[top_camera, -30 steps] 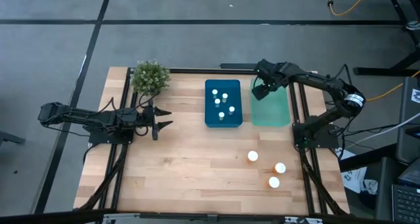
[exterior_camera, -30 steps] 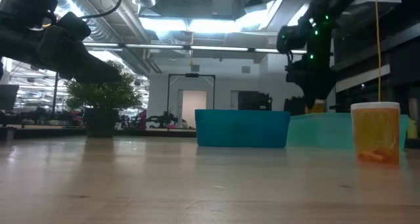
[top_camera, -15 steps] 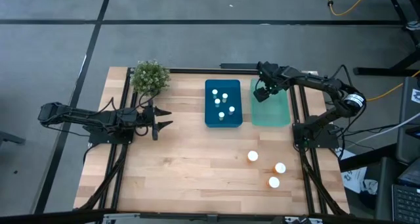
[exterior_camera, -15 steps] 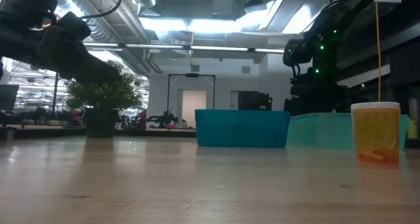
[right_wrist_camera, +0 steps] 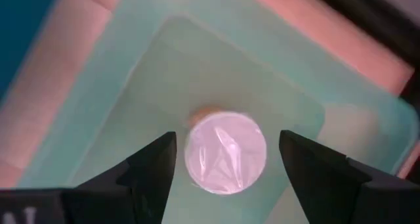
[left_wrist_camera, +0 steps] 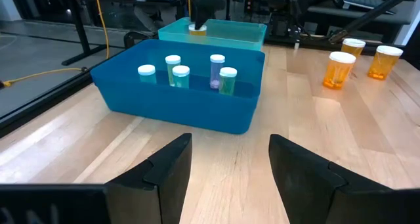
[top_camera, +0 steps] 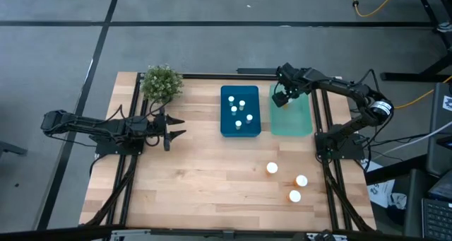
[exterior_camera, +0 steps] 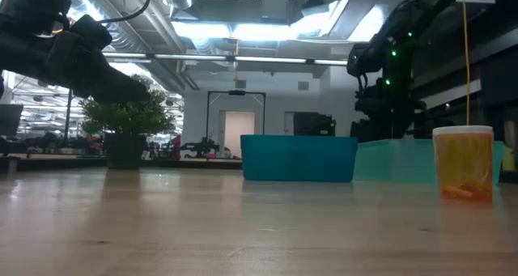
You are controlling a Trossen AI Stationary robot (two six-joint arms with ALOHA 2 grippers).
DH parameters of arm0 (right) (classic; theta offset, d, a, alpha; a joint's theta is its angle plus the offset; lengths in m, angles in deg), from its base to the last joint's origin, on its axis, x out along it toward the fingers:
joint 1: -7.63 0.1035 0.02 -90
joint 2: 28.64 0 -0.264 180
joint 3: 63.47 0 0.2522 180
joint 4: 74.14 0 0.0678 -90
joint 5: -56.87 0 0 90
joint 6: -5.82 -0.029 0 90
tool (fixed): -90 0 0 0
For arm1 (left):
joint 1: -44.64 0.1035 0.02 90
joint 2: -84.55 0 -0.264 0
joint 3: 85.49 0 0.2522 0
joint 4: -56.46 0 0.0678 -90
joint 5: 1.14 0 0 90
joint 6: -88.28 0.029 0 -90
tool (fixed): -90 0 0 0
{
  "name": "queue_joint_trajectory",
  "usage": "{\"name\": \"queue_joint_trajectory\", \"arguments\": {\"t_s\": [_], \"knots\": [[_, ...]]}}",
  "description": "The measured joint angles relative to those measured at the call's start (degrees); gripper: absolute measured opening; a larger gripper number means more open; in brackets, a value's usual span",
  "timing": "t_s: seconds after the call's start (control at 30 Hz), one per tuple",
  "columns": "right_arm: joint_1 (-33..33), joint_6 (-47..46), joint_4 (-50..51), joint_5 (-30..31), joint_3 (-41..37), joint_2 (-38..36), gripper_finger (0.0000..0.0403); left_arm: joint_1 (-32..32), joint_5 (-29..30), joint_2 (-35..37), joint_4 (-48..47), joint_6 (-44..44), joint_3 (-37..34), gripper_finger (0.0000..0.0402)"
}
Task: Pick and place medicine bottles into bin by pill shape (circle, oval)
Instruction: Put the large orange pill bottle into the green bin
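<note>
My right gripper point(top_camera: 280, 97) is open over the far left corner of the teal bin point(top_camera: 296, 121). Its fingers stand on either side of a white-capped amber bottle point(right_wrist_camera: 226, 152) that stands upright on the bin's floor, with a gap on each side. The bottle also shows in the left wrist view point(left_wrist_camera: 197, 30). Several small white-capped bottles point(left_wrist_camera: 180, 73) stand in the blue bin point(top_camera: 240, 128). Three amber bottles point(top_camera: 272, 168) point(top_camera: 301, 180) point(top_camera: 294, 196) stand on the table near the right. My left gripper point(top_camera: 176, 128) waits open at the left.
A potted plant point(top_camera: 161, 83) stands at the far left of the table. The blue and teal bins sit side by side at the far middle. One amber bottle point(exterior_camera: 463, 163) stands close to the low camera. Bare wood lies between my left gripper and the bins.
My right gripper has gone down into the teal bin's far left corner and then come up a little. My left arm has kept still.
</note>
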Motion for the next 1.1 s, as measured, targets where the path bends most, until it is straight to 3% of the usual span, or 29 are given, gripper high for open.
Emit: {"name": "queue_joint_trajectory", "arguments": {"t_s": [0.23, 0.37, 0.53, 0.73, 0.93, 1.1], "knots": [[1.2, -1.7, 12.9, -0.5, 12.2, 0.0, 0.0272, 0.0, 0.0, 0.0, 0.0, 0.0, 0.0, 0.0195], [6.7, -8.5, 22.4, -1.8, 17.6, -1.9, 0.0272, 0.0, 0.0, 0.0, 0.0, 0.0, 0.0, 0.0195], [20.2, -18.3, 27.4, 0.2, 18.7, -9.0, 0.0273, 0.0, 0.0, 0.0, 0.0, 0.0, 0.0, 0.0195], [41.4, -35.3, 26.5, 0.7, 16.8, -16.6, 0.0273, 0.0, 0.0, 0.0, 0.0, 0.0, 0.0, 0.0195], [59.9, -44.9, 22.7, 4.9, 13.0, -17.3, 0.0273, 0.0, 0.0, 0.0, 0.0, 0.0, 0.0, 0.0195], [68.2, -51.9, 20.5, 4.9, 8.0, -15.5, 0.0273, 0.0, 0.0, 0.0, 0.0, 0.0, 0.0, 0.0195]]}}
